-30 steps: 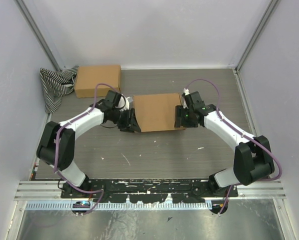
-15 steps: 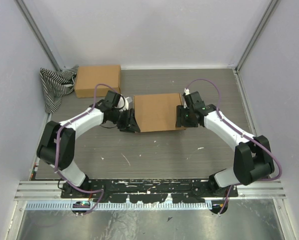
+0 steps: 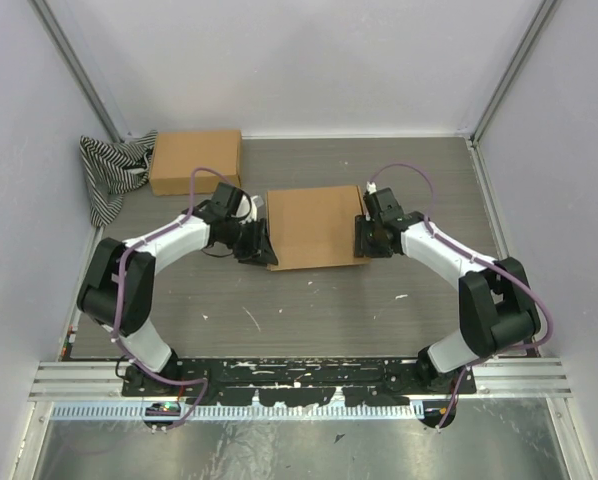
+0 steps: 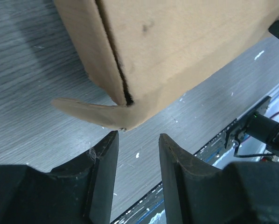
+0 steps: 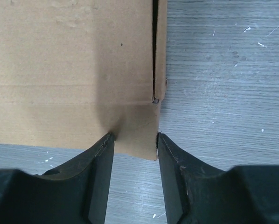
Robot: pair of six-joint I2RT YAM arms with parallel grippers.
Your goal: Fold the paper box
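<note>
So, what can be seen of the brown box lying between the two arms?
The paper box is plain brown cardboard, rectangular, lying flat on the grey table between the arms. A side seam gapes slightly, and a loose flap sticks out at the corner facing the left tool, which stands open just short of it. The right tool straddles the other near corner; whether it grips is unclear.

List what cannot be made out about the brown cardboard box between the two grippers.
Interior of the brown cardboard box: every view, its own panels hide it.
Grip of the right gripper on the box corner: right wrist view, contact unclear.
Fingertips of the left gripper: top view, its own body covers them.
Box's far side: left wrist view, cut off by the upper edge.
</note>
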